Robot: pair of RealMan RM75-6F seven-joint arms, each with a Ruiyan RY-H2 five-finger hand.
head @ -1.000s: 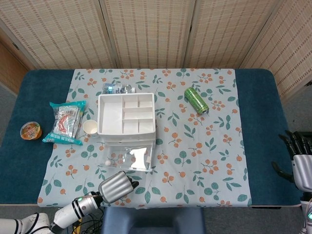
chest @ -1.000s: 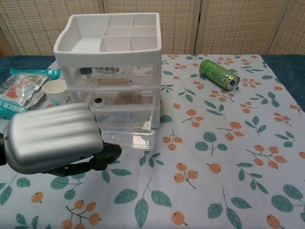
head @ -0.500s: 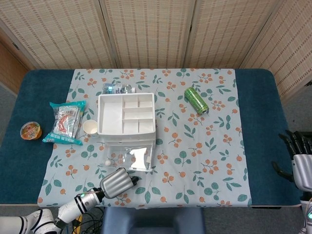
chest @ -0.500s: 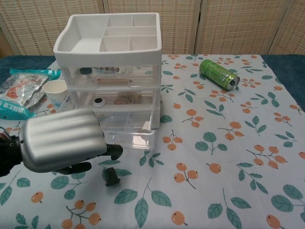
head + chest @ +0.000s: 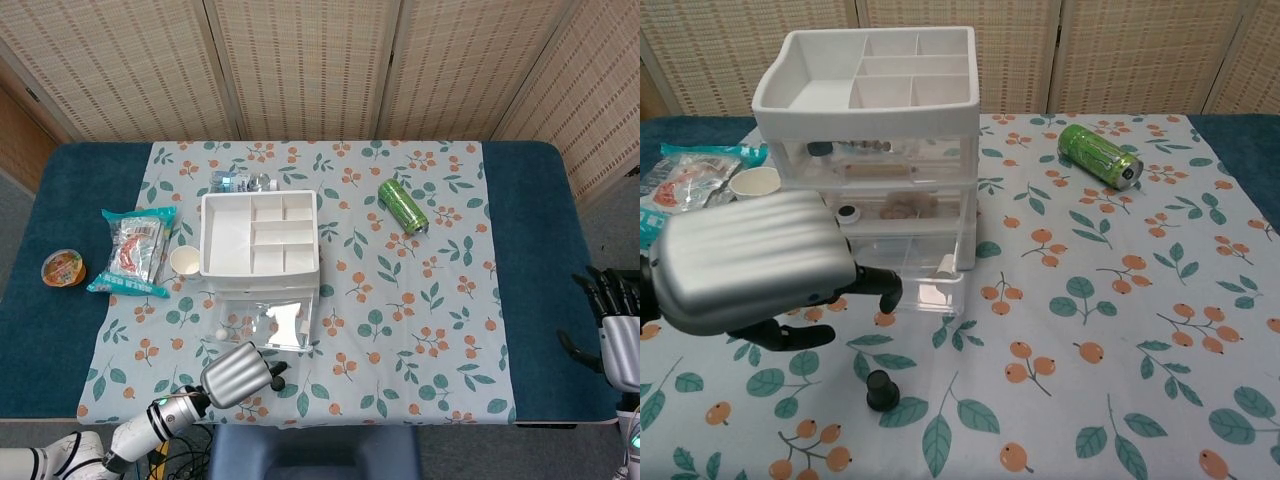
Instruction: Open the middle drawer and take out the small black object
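Observation:
A small black object (image 5: 879, 388) stands on the flowered cloth in front of the white drawer unit (image 5: 875, 150), free of any hand. My left hand (image 5: 750, 270) hovers just above and to the left of it, fingers apart and holding nothing. In the head view the same left hand (image 5: 235, 372) is at the table's front edge below the drawer unit (image 5: 260, 235). One clear drawer (image 5: 910, 275) is pulled out towards me and has a small pale thing in it. My right hand (image 5: 615, 335) hangs off the table's right edge with its fingers spread and nothing in them.
A green can (image 5: 1098, 155) lies on its side at the back right. A paper cup (image 5: 758, 185) stands left of the unit, beside a snack bag (image 5: 135, 250). An orange-lidded tub (image 5: 62, 267) is at the far left, and a plastic bottle (image 5: 240, 181) lies behind the unit.
My left hand had the black object hidden under its fingers, then let it go onto the cloth. It has since risen and spread its fingers, leaving the object standing alone.

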